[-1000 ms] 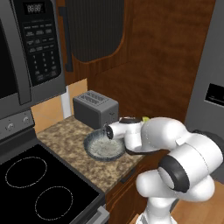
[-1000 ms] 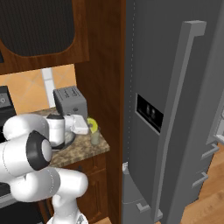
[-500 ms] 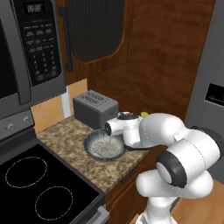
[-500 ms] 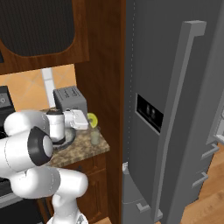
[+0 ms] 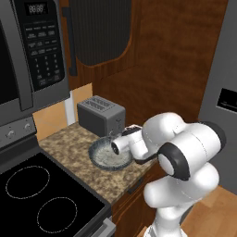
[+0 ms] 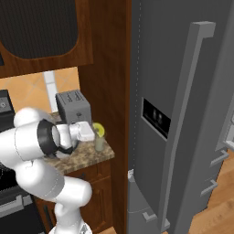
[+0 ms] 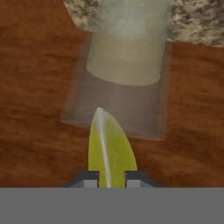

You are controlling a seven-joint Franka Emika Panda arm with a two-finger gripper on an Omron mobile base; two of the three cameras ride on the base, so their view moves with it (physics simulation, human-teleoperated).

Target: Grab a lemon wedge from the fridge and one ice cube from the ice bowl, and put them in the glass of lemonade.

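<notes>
With the gripper (image 7: pixel 111 177) clamped on the lemon wedge (image 7: pixel 110 146) just above the glass of lemonade (image 7: pixel 124 70) at the counter's edge by the fridge (image 6: pixel 183 114), center the wedge over the rim before you release.

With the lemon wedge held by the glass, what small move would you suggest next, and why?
Probably ease the tool forward until centred over the glass of lemonade, then open. In the hand view the lemon wedge is pinched between the fingers, its tip just at the glass's near rim, so releasing now might miss.
</notes>
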